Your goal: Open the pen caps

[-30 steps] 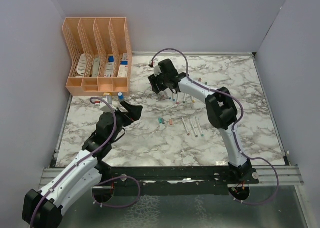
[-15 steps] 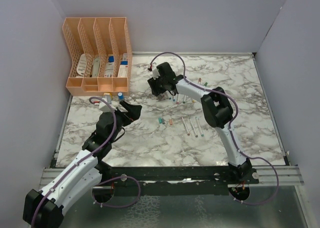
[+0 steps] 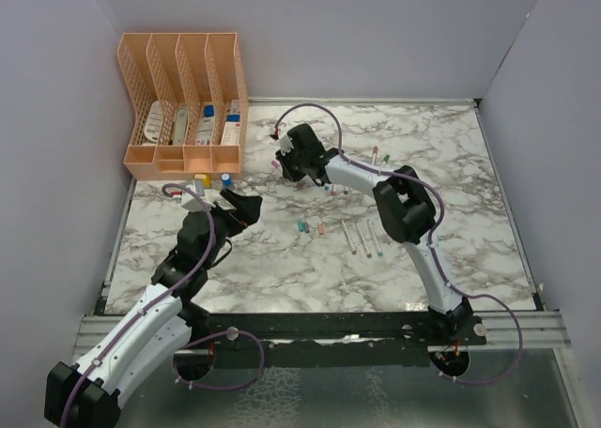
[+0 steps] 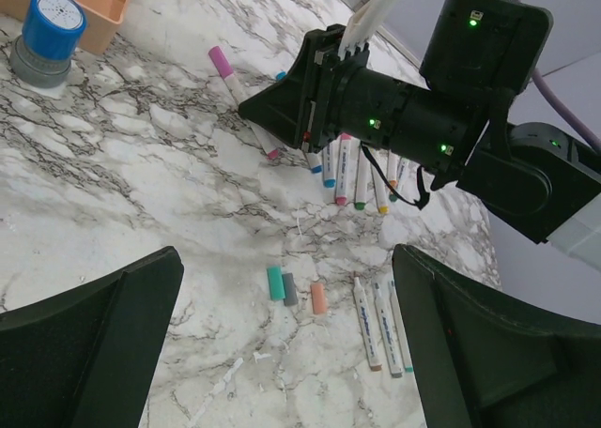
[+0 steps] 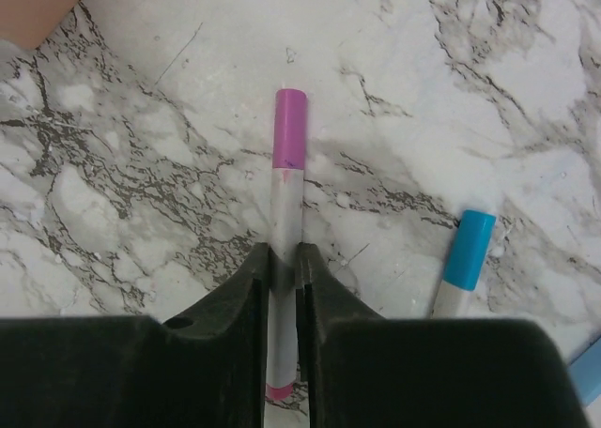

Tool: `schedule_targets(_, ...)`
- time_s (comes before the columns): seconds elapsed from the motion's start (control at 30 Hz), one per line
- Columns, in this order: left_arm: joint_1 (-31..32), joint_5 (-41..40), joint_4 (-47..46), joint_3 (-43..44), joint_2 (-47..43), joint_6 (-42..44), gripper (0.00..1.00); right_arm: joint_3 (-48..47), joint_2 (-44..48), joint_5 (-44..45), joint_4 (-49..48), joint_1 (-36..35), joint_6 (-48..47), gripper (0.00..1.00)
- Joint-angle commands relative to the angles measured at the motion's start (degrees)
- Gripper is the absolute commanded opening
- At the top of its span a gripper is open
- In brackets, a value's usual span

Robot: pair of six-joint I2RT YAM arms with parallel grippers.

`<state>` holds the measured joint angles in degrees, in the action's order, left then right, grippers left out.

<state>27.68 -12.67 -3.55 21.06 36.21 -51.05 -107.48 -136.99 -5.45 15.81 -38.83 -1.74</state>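
Note:
A pale grey pen with a pink cap lies on the marble table, and my right gripper is shut on its barrel just behind the cap. From the left wrist view that pen pokes out of the right gripper. A blue-capped pen lies beside it, and several more capped pens lie in a row under the right arm. Three loose caps, teal, grey and orange, lie next to three uncapped pens. My left gripper hovers open to the left of them, holding nothing.
An orange desk organizer stands at the back left. A small blue-topped bottle and a yellow block sit in front of it. Grey walls close in the table on three sides.
The right gripper moved left along the table and closed its jaws on the pink-capped pen. The left arm barely shifted and stayed open.

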Motion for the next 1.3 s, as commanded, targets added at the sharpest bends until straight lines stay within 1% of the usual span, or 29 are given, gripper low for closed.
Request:
schedule_targets(0.0, -0.5, -1.7, 1.6, 1.7, -1.1, 0.1, 0.97, 6.5, 1.0, 0.3, -0.4, -0.9, 1.6, 0.03)
schedule_targets(0.07, -0.5, -1.6, 1.6, 1.8, -1.4, -0.6, 0.97, 8.0, 2.4, 1.0, -1.0, -0.9, 2.0, 0.01)
schedule_targets(0.13, -0.5, -2.1, 2.3, 2.2, -1.3, -2.3, 0.97, 11.5, 5.8, 1.1, -3.3, -0.9, 3.1, 0.01)
schedule_targets(0.23, -0.5, -2.4, 3.4, 2.4, -0.7, -5.9, 0.97, 21.1, 14.7, 0.7, -12.0, -0.9, 5.6, 0.01)
schedule_targets(0.3, -0.5, -1.7, 2.1, 2.1, 0.3, -7.8, 0.97, 25.9, 21.4, 0.4, -14.3, -0.9, 7.2, 0.01)
schedule_targets(0.43, -0.5, 1.3, -2.8, 2.8, 4.9, -10.2, 0.95, 33.1, 32.4, -1.0, -14.3, -0.9, 9.7, 0.01)
schedule_targets(0.57, -0.6, 5.6, -10.2, 4.3, 12.0, -12.5, 0.95, 37.0, 39.7, -1.2, -9.1, -0.9, 11.8, 0.01)
schedule_targets(0.7, -0.7, 9.9, -16.9, 7.7, 20.1, -13.5, 0.95, 42.9, 47.3, -2.4, -9.7, -0.9, 13.0, 0.01)
schedule_targets(0.83, -0.8, 15.2, -19.9, 13.2, 27.6, -13.5, 0.95, 45.6, 52.2, -2.6, -8.0, -0.8, 13.1, 0.01)
schedule_targets(0.93, -0.7, 17.6, -22.3, 16.0, 31.2, -13.6, 0.95, 47.2, 55.0, -3.0, -7.6, -0.9, 13.1, 0.01)
schedule_targets(1.17, -0.2, 23.9, -25.9, 19.6, 37.5, -14.2, 0.87, 51.0, 58.7, -5.0, -9.5, -0.9, 13.6, 0.01)
schedule_targets(1.27, 0.7, 25.1, -26.7, 19.9, 39.1, -14.3, 0.84, 51.7, 59.4, -6.1, -10.2, -0.9, 13.7, 0.01)
